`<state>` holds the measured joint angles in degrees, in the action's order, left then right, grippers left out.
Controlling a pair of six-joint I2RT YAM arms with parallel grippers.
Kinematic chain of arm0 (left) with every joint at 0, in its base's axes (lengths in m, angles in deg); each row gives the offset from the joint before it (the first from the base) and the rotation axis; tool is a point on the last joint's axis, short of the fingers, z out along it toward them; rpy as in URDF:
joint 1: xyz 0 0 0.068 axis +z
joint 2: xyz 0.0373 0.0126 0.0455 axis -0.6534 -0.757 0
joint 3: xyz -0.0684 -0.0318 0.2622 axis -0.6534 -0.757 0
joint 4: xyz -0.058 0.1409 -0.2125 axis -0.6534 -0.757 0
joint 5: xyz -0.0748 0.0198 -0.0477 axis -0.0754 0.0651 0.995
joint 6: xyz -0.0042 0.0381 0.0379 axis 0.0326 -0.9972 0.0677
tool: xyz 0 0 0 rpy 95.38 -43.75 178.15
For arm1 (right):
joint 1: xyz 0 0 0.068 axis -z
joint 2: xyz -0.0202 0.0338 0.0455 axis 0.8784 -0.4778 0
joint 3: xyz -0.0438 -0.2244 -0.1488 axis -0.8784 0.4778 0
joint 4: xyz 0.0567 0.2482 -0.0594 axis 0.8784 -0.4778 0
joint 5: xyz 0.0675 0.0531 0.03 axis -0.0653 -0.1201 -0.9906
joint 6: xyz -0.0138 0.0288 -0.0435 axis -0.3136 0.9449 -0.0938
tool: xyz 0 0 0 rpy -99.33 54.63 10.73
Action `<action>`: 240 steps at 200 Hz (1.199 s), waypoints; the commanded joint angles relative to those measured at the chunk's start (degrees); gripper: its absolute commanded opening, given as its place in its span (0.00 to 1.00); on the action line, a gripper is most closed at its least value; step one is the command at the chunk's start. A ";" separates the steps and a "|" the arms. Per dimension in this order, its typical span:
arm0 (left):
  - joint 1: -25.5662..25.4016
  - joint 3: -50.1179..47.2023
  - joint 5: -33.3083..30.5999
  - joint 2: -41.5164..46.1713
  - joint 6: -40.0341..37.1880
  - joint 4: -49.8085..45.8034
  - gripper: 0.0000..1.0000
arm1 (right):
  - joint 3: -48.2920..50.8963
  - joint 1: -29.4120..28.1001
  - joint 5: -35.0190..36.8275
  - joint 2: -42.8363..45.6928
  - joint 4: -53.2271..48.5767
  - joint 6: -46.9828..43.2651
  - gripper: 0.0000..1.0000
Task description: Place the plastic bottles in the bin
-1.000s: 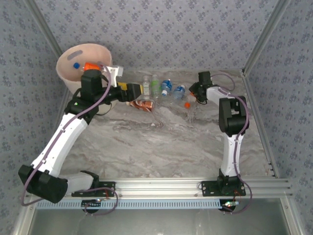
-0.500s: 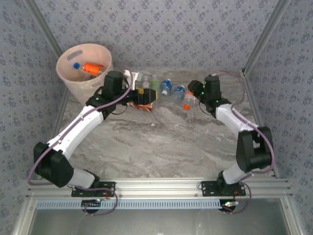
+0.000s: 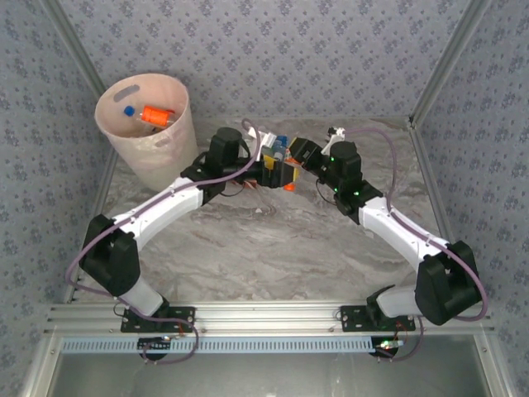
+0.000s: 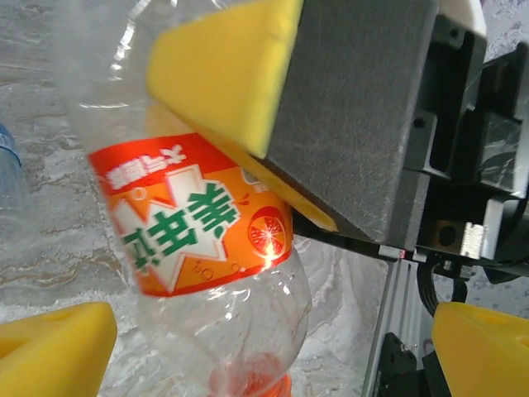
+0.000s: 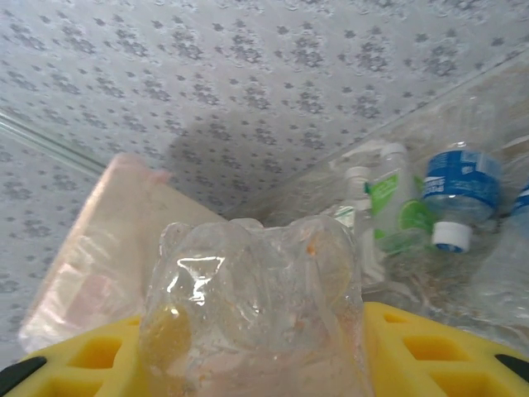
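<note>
Held bottle [image 4: 198,223]: clear, crinkled plastic with an orange label band and green characters edged in white. Its orange cap [image 4: 248,385] is at the lower end (seen from above, the cap points toward the near side).

Right claw [image 5: 256,356]: clamped on this bottle, with the dented clear base bulging up between its yellow pads.

Left claw [image 4: 273,347]: spread wide, one yellow finger [image 4: 50,351] on each side of the bottle. Neither finger is pressing it.

Position: mid-table toward the back wall, where the two arms meet, well to the right of the bin [image 3: 169,145].

Bin: pale pink, round, standing in the far left corner. Inside lies an orange-labelled bottle [image 3: 157,115] with a blue cap [image 3: 128,109].

More bottles lie by the back wall, including a green-labelled bottle [image 5: 388,207] and a blue-labelled bottle [image 5: 463,182] with a white cap.

Table [image 3: 273,248]: grey-white marbled top with an aluminium rail [image 3: 273,314] along the near edge.

Walls [image 3: 289,58]: blue-grey paper with a small flower print.
</note>
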<state>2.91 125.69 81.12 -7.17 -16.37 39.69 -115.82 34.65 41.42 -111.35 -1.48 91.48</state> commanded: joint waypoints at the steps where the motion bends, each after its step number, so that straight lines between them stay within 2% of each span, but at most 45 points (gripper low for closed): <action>1: -1.23 0.11 -9.71 -0.11 -3.81 1.19 0.98 | -0.05 -0.60 -2.08 0.75 5.31 4.01 0.48; 12: -1.78 0.30 -13.78 -0.55 -4.86 0.49 0.98 | -0.73 -1.03 -2.90 0.68 5.36 4.16 0.48; 28: -2.10 0.88 -16.21 -1.59 -5.60 0.13 0.97 | -1.31 -1.58 -4.09 0.35 5.70 4.83 0.49; 50: -2.14 2.10 -13.06 -3.12 -7.02 0.59 0.91 | -1.21 -2.01 -5.56 0.08 7.10 5.95 0.50; 72: -2.19 3.89 -8.14 -4.59 -8.69 0.33 0.80 | -1.31 -2.20 -6.95 -0.39 7.86 6.06 0.51; 97: -2.19 5.56 -6.67 -5.78 -10.91 -2.03 0.63 | -1.68 -2.20 -8.80 -0.75 7.53 5.97 0.53; 127: -2.11 4.89 -5.04 -5.23 -11.94 -1.68 0.51 | -2.26 -1.82 -11.41 -0.19 5.63 4.78 0.57; 148: -2.01 3.80 -4.47 -4.20 -12.44 -0.89 0.47 | -2.38 -0.24 -14.66 1.10 4.49 2.05 0.64; 167: -1.62 3.21 -4.53 -3.30 -12.97 -1.25 0.46 | -2.72 2.50 -20.96 1.82 4.57 0.30 0.67; 186: -0.97 2.67 -5.22 -2.15 -13.25 -1.38 0.45 | -3.74 5.47 -25.18 2.54 0.46 -1.31 0.74; 215: 0.45 2.22 -9.08 0.57 -14.34 -3.57 0.45 | -3.29 8.93 -22.65 6.23 -6.87 -5.36 0.87; 227: 1.22 1.96 -11.75 2.17 -14.66 -4.97 0.44 | -2.68 10.04 -20.95 8.52 -8.60 -7.74 0.99; 240: 2.24 2.64 -15.52 3.70 -14.91 -8.04 0.44 | -2.00 11.07 -19.41 10.72 -9.57 -9.61 1.00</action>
<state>3.44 127.75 72.22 -8.72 -29.31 35.38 -117.33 44.20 20.92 -105.45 -6.50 87.66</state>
